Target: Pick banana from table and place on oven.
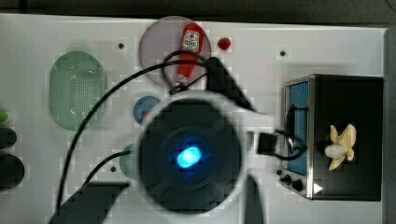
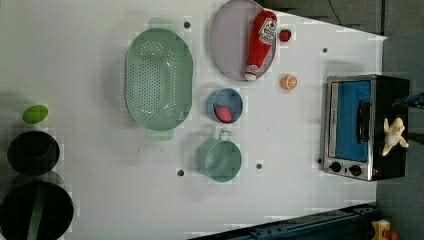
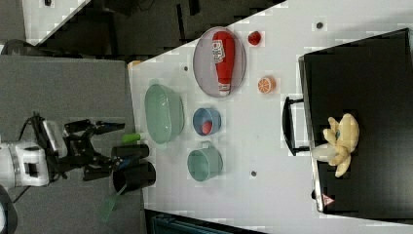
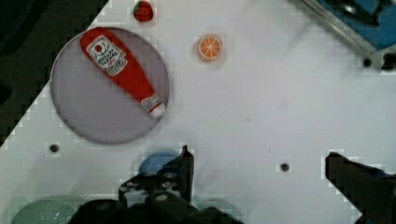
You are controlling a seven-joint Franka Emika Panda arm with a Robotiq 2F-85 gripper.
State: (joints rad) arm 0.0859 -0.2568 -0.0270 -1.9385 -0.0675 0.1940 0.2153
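The banana (image 1: 342,147) lies on the black top of the oven (image 1: 359,98), peel flaps splayed, nothing touching it. In the right view it (image 3: 339,143) sits near the top's front edge, just behind the door handle. The oven stands at the right end of the table (image 2: 75,50) in the left view.

The gripper (image 4: 259,165) is well apart from the banana, hanging high above the table with its two dark fingers (image 4: 184,170) spread wide and nothing between them. In the right view the gripper (image 3: 109,146) appears at the right view's left, off the table's edge in the picture, fingers pointing towards the table. In the top view the arm's round wrist body (image 1: 189,156) sits mid-frame, covering the middle of the table.

The wrist view looks down on a ketchup bottle (image 4: 121,70) lying on a grey plate (image 4: 84,116), an orange slice (image 4: 209,47) and a strawberry (image 4: 143,10). The left view shows a green colander (image 2: 159,80), a blue bowl (image 2: 225,105) and a teal cup (image 2: 220,160).
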